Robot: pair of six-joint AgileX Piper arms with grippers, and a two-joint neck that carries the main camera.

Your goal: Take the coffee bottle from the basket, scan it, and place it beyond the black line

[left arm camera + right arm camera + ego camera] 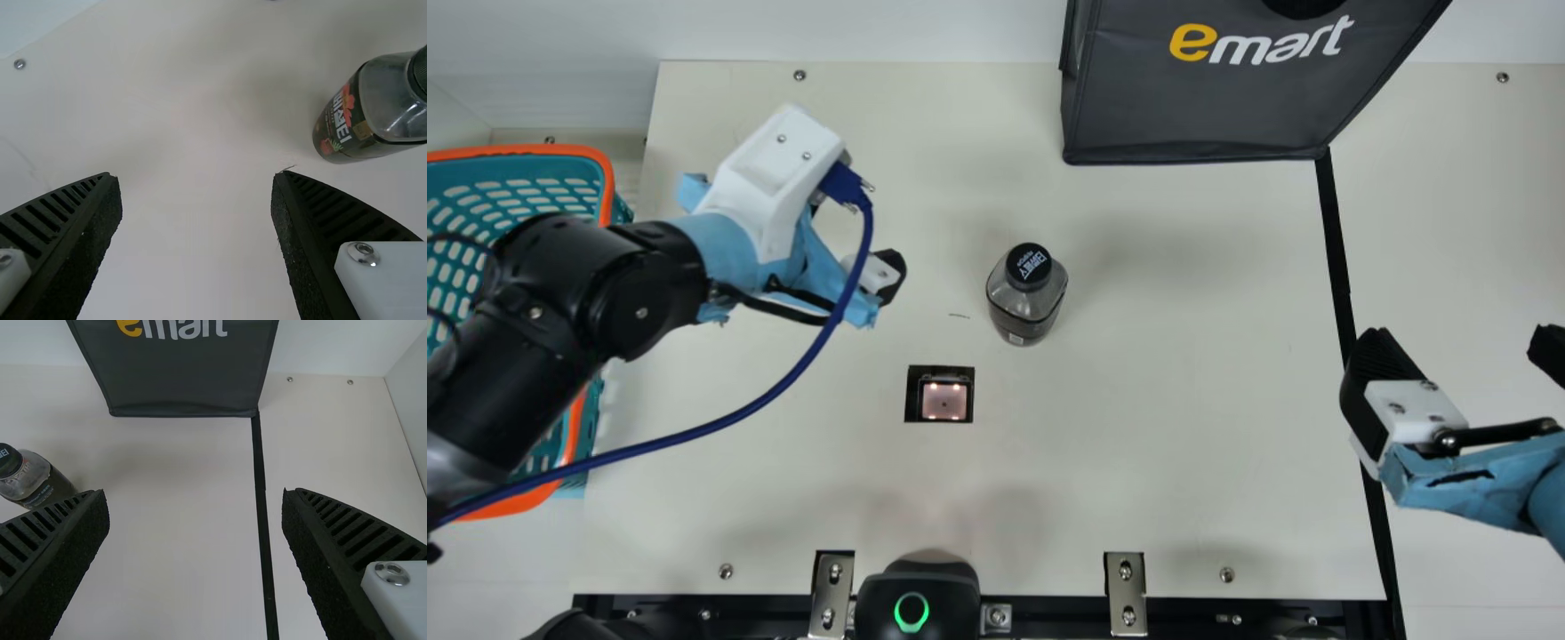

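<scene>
You're seeing the coffee bottle [1024, 300] standing near the scanner window [943, 400], your left gripper [197, 175] and right gripper [195, 491] both gaping empty. It's looking stiff, smooth, probably weighty, so you're wanting its labelled middle.

The basket [621, 212] is teal with an orange rim [543, 150], and the bag [1192, 111] is dark grey with yellow and white letters. The desk [1183, 391] is cream; the line [1335, 249] on it is black.
</scene>
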